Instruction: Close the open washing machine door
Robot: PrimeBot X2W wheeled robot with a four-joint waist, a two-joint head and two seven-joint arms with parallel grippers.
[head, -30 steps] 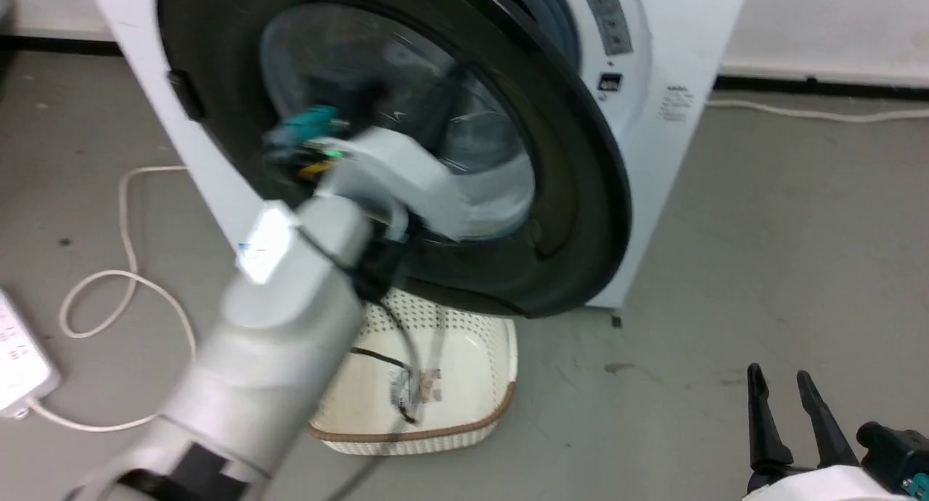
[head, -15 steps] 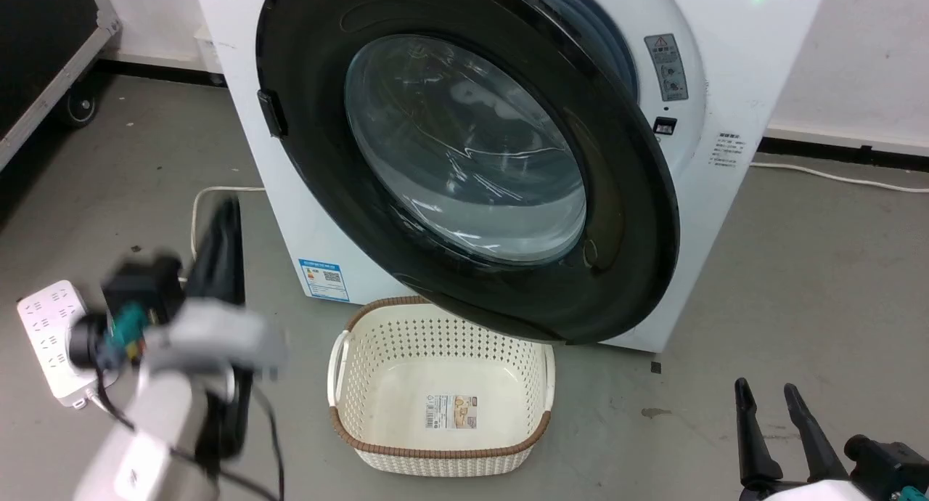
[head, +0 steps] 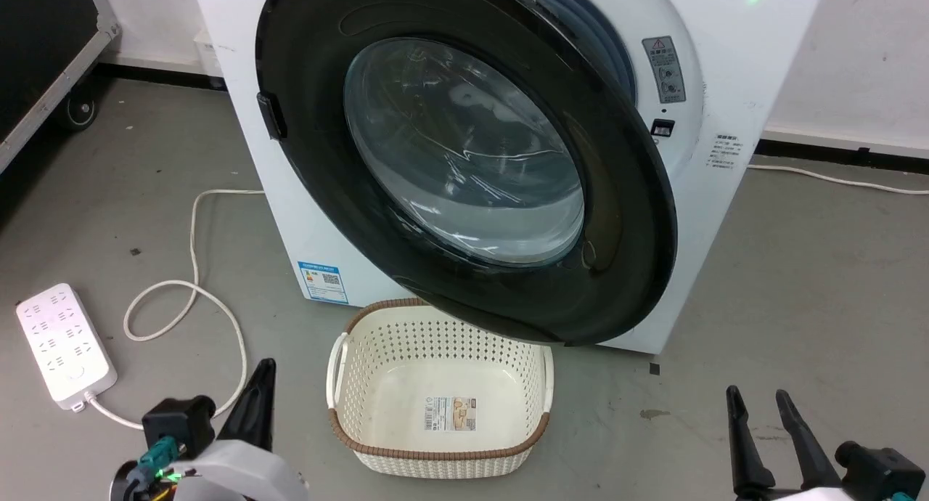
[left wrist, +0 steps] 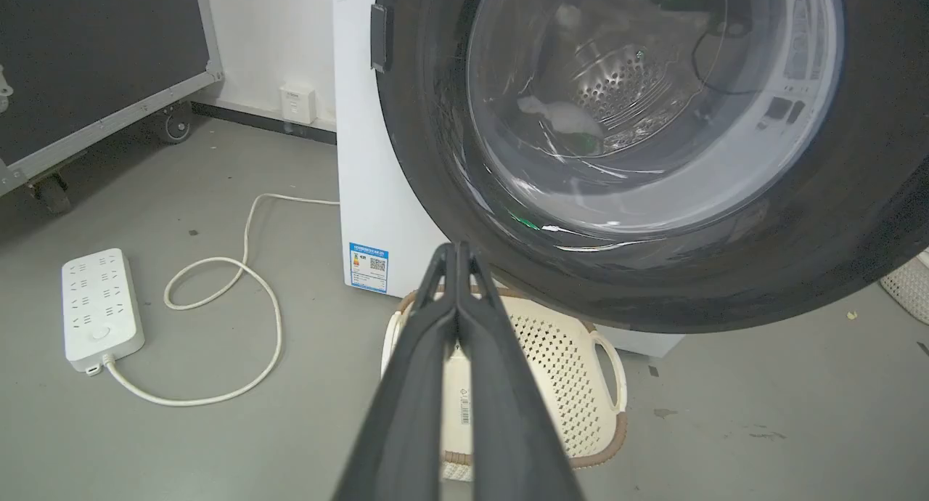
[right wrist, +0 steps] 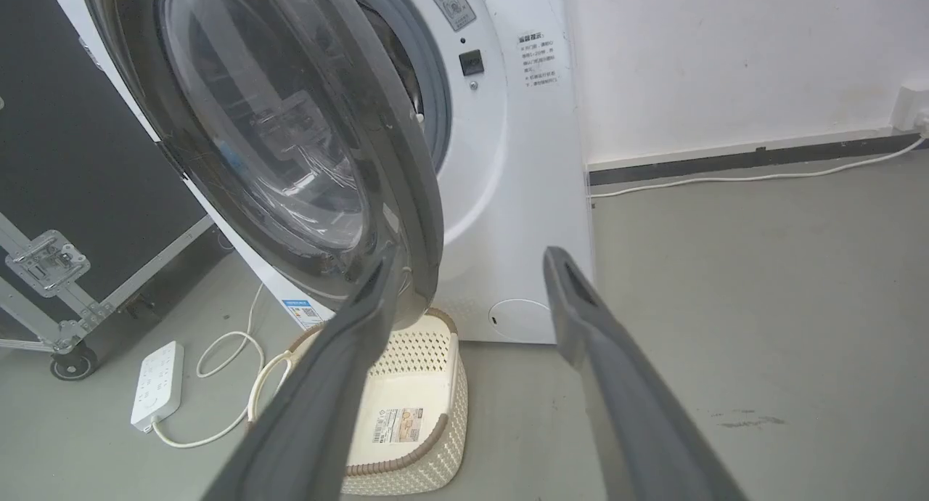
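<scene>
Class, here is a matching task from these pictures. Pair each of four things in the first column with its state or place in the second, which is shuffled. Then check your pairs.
Column one
1. washing machine door
2. basket
3. left pincer
4. right pincer

Column two
A. fingers apart
B. cream, perforated, below the door
C. fingers pressed together
D. swung open, not latched

Pairs: 1-D, 2-B, 3-C, 4-A
</scene>
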